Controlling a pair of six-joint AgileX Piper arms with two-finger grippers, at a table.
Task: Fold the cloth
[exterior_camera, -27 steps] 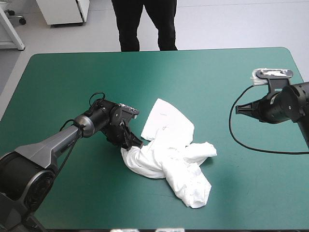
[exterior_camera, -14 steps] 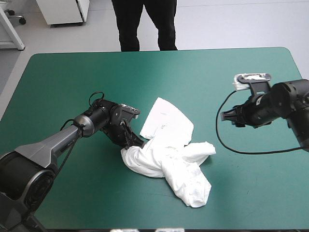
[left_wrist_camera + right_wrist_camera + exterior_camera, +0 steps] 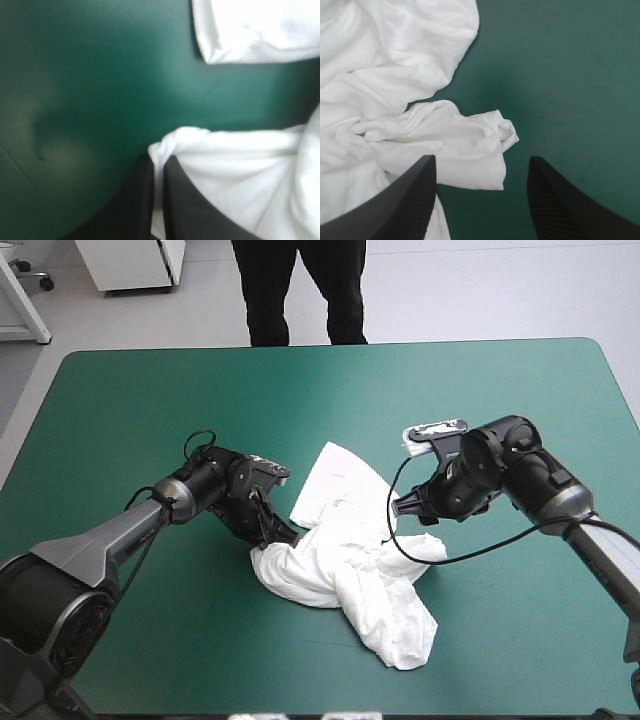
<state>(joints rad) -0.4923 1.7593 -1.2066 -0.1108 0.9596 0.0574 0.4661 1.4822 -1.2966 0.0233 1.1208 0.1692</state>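
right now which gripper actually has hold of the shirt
The left gripper: it is shut on an edge of the T-shirt. The right gripper stands open at the heap's right side, gripping nothing.

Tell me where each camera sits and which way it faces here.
High view: above and behind the robot, looking forward and down on the teal-green table cover; both arms show, left pincer on and right pincer beside the crumpled white short-sleeved T-shirt.
Left wrist view: above that wrist, looking along its black fingers, shut on a T-shirt fold.
Right wrist view: above that wrist, looking between its open fingers at a T-shirt corner.
Shared: all views show T-shirt and cover.
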